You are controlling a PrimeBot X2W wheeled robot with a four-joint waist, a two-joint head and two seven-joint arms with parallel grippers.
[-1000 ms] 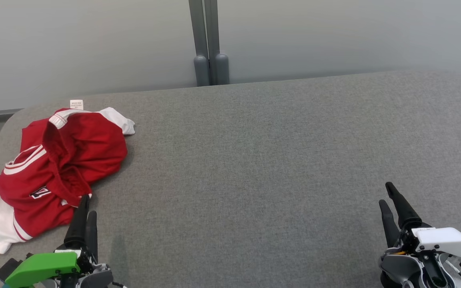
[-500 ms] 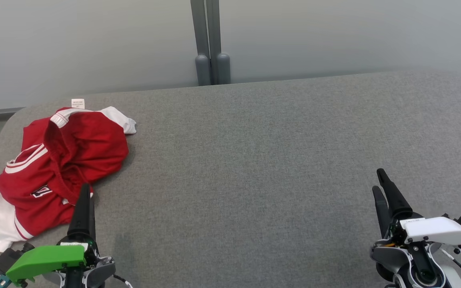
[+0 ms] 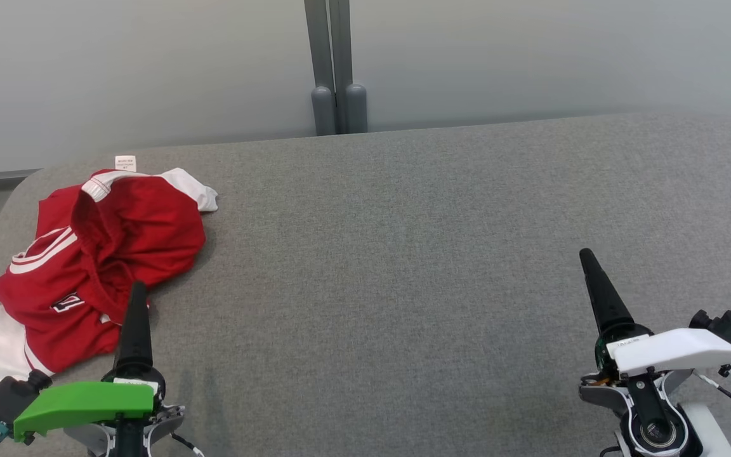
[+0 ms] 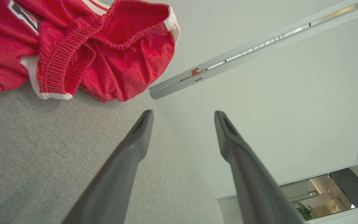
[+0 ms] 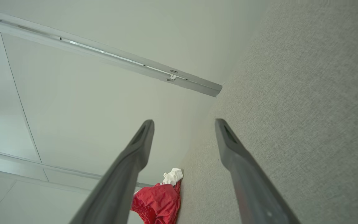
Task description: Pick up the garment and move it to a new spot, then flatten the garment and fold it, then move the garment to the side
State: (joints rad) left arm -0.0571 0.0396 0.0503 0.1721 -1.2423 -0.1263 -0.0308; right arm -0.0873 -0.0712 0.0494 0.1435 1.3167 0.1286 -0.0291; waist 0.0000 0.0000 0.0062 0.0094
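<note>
A crumpled red and white garment (image 3: 99,254) lies on the far left of the grey fabric table (image 3: 403,254), with a small white label at its far edge. My left gripper (image 3: 138,292) points up the head view at the garment's near right edge, just short of it. In the left wrist view the garment (image 4: 82,46) lies ahead and to the left of the left gripper (image 4: 183,113), whose jaws are open and empty. My right gripper (image 3: 587,255) hovers over bare table at the lower right. The right gripper (image 5: 184,122) is open and empty, with the garment (image 5: 157,203) far off.
A grey double post (image 3: 335,95) stands against the pale wall behind the table's far edge. The table's left corner is rounded, close to the garment. Bare grey surface spreads between the two grippers and to the right.
Both wrists have rolled, so each pair of fingers now lines up as one in the head view. The right gripper has moved up the view. The garment lies as before.
</note>
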